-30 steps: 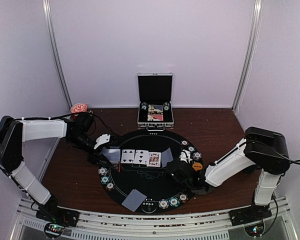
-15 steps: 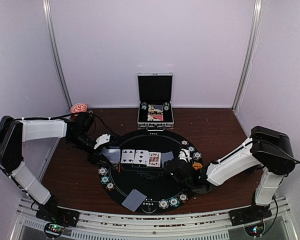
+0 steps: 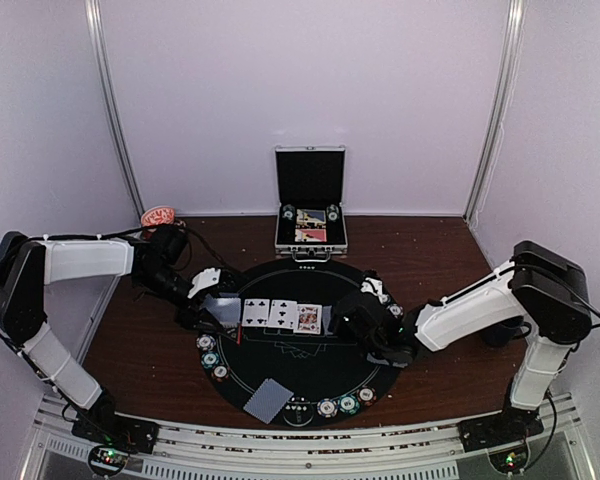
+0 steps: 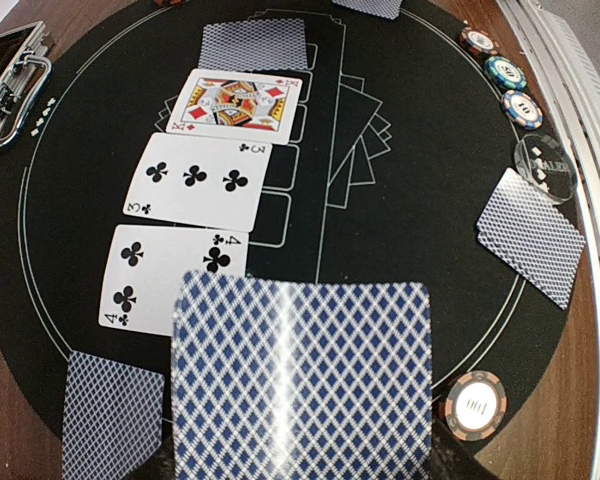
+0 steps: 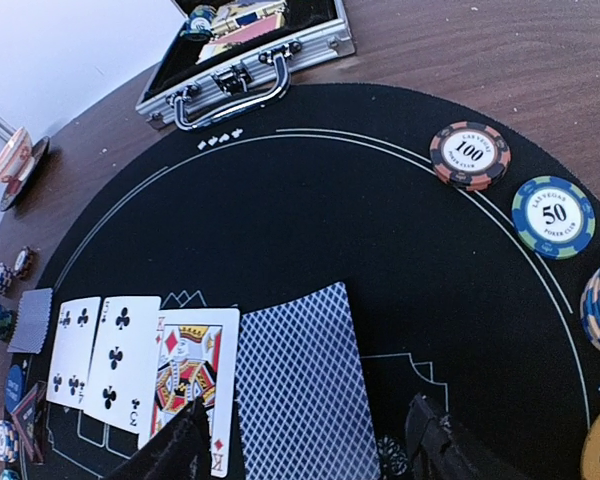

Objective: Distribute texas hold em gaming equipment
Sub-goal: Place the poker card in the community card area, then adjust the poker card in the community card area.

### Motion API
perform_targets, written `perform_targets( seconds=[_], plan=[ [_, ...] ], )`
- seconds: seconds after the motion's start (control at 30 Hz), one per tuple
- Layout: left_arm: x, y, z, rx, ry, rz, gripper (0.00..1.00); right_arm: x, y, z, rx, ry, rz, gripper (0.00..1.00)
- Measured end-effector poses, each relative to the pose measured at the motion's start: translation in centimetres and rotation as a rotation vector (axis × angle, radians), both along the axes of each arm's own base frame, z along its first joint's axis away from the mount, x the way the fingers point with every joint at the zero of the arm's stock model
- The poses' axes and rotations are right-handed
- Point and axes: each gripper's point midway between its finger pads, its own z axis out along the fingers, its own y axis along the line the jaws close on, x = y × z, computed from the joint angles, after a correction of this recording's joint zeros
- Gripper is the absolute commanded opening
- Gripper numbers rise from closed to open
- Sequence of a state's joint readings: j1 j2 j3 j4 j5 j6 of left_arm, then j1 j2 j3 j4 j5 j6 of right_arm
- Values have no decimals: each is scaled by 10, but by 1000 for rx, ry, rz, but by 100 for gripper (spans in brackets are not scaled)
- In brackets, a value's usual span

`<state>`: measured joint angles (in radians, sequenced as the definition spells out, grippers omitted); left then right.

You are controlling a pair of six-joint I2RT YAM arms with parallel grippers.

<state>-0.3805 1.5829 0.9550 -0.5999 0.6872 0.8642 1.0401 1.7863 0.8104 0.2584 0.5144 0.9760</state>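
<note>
On the round black mat lie three face-up cards: four of clubs, three of clubs and king of diamonds. A face-down card lies flat beside the king. My right gripper stands open over it, one dark finger on each side, nothing gripped. My left gripper is shut on a face-down stack of playing cards that hides its jaws. Striped poker chips ring the mat's edge. In the top view the right gripper sits at the right end of the card row, the left gripper at the left end.
The open silver case stands behind the mat with cards and chips inside. A pink cup on a saucer is at the back left. More face-down cards lie near the mat's front edge, and a clear disc sits by the chips.
My right arm has moved slightly toward the back near the right end of the card row, and its jaws have opened. The left arm and its cards have not moved.
</note>
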Motion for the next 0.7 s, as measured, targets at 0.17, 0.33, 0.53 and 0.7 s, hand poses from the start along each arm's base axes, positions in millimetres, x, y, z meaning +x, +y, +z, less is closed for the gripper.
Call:
perform_targets(
  seconds=[0.17,0.33,0.53,0.7],
  plan=[
    [0,0,0,0,0,0,61,6,5,-18,-45,46,32,69],
    [0,0,0,0,0,0,61,8,18,-29,-75,77,79,71],
    [0,0,0,0,0,0,61,6,22,-29,-82,88,103,72],
    [0,0,0,0,0,0,61,1,27,-29,-92,91,119,72]
  ],
)
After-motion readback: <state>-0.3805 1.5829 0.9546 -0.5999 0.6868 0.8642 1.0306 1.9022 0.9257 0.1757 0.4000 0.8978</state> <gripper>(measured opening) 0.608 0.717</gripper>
